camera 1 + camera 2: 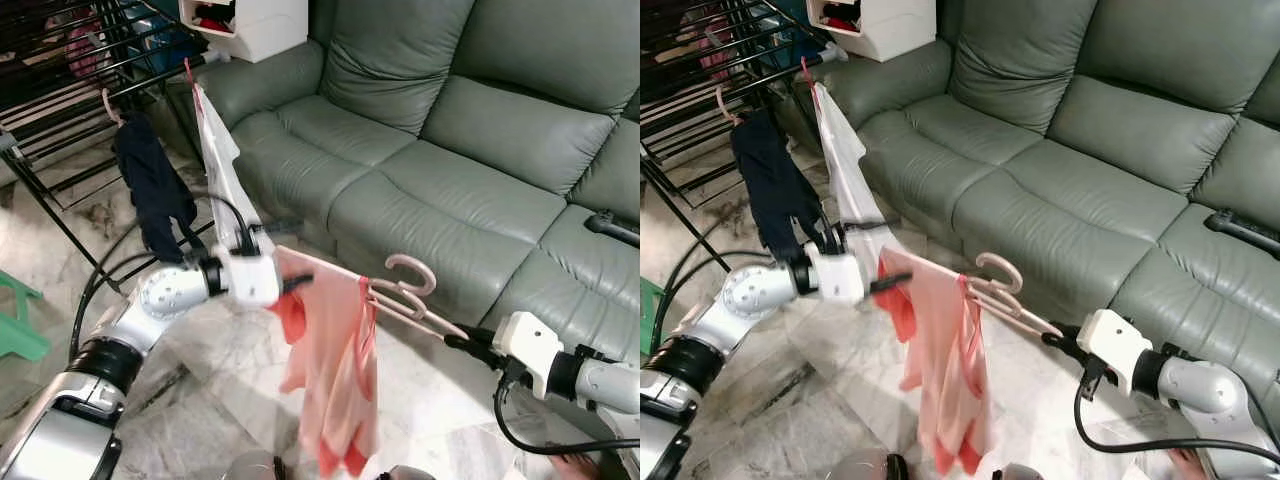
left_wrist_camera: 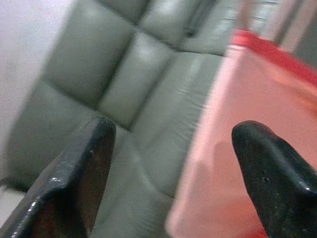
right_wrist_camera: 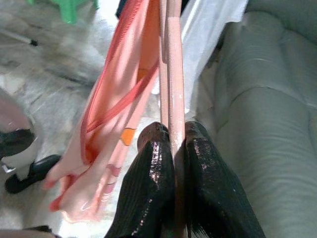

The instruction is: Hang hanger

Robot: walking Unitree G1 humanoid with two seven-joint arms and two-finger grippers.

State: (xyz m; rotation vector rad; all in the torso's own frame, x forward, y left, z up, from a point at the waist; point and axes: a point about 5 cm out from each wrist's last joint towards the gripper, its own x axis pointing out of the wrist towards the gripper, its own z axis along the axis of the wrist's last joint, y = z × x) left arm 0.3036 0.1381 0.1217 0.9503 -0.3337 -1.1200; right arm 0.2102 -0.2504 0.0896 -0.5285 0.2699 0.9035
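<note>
Currently, by item:

Hanger: pink hanger (image 1: 405, 295) held in the air in front of the sofa (image 1: 450, 150), lying nearly level between the two arms, its hook turned up and catching on nothing.

Garment: a pink-orange garment (image 1: 335, 370) droops from the hanger toward the marble floor (image 1: 200, 400), a red edge showing at its top.

Right gripper: right gripper (image 3: 173, 158) has its fingers pressed together on one end of the hanger's bar, which the wrist view shows pinched between them.

Left gripper: left gripper (image 1: 290, 285) sits at the other end, against the cloth; its fingers (image 2: 79, 173) stand apart, with pink fabric just beside one of them. Whether they touch the hanger cannot be told.

Rack: black drying rack (image 1: 70, 80) stands well apart, to the robot's left, already carrying a dark garment (image 1: 150, 190) and a white garment (image 1: 220, 160) on hangers.

Progress: judged part way. The hanger is lifted, with only one side in the garment; carrying it over and setting the hook on a rack bar is left.
</note>
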